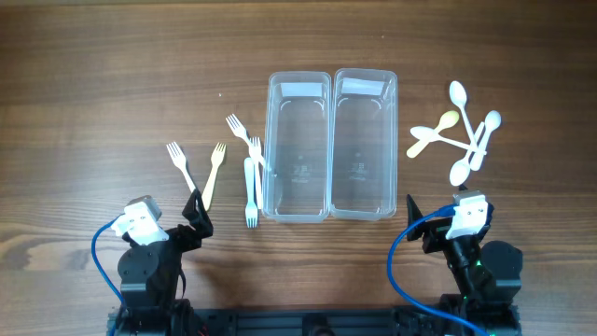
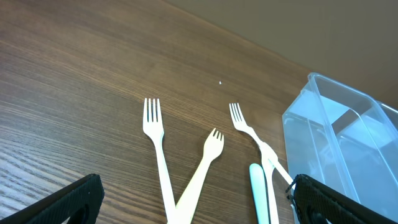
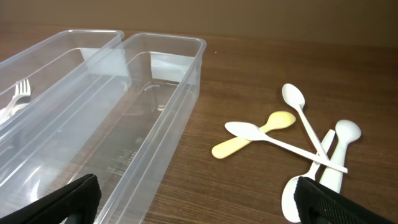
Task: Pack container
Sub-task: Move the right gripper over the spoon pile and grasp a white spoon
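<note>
The clear two-tub container [image 1: 330, 199] stands at the table's middle, both tubs empty. It also shows in the left wrist view [image 2: 298, 124] and in the right wrist view [image 3: 186, 81]. Several plastic forks [image 1: 220, 161] lie to its left, also in the left wrist view [image 2: 163, 168]. Several spoons [image 1: 462, 138] lie to its right, also in the right wrist view [image 3: 292, 146]. My left gripper [image 1: 198, 217] [image 2: 196, 205] is open and empty just short of the forks. My right gripper [image 1: 431, 222] [image 3: 199, 205] is open and empty near the container's near right corner.
The wooden table [image 1: 93, 93] stretches bare on the far left and far right. Both arm bases sit at the front edge, each with a blue cable [image 1: 101, 252].
</note>
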`<state>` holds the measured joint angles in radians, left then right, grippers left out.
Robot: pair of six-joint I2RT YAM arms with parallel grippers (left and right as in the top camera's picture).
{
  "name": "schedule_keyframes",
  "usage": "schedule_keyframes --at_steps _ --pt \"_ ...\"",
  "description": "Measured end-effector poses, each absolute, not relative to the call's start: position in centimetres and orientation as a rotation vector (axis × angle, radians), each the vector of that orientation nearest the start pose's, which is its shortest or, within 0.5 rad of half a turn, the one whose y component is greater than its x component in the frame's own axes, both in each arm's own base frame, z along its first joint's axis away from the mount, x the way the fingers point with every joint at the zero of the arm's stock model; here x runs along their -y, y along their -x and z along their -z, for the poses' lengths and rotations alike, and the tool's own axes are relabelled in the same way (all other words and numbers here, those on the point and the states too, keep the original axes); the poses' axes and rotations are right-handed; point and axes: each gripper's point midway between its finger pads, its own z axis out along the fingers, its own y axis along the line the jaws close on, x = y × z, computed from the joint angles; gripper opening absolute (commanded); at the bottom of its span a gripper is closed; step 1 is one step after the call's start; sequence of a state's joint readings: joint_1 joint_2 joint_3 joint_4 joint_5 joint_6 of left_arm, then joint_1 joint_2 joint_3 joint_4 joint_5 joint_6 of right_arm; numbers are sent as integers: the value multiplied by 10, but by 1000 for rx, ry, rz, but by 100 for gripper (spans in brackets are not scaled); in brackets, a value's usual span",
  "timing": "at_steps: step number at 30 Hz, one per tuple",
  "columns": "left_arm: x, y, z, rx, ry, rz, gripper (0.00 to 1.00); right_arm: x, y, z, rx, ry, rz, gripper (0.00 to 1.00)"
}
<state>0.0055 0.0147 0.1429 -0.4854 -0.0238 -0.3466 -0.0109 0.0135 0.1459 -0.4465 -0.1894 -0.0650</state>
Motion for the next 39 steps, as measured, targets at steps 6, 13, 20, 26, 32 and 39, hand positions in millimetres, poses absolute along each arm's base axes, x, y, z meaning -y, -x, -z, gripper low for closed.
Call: schedule_keyframes --at_steps 6,13,20,26,32,39 --pt "-5 -222 -122 -1901 355 205 100 -30 -222 -134 -1872 180 -126 100" --pt "-5 -222 -122 -1901 355 205 100 -32 -222 -134 -1874 166 -158 100" --pt "26 -219 -121 -1935 241 381 99 -69 -213 -144 -1883 -131 -703 100" --pt "39 -211 -160 -1980 196 458 100 -79 -206 -201 -1865 -104 -779 100" --pt "24 -240 -216 -2130 177 294 100 -61 -239 -214 -2167 -134 -583 100" --pt "4 -284 -180 -2378 231 129 100 -32 -297 -199 -2595 -166 -327 100"
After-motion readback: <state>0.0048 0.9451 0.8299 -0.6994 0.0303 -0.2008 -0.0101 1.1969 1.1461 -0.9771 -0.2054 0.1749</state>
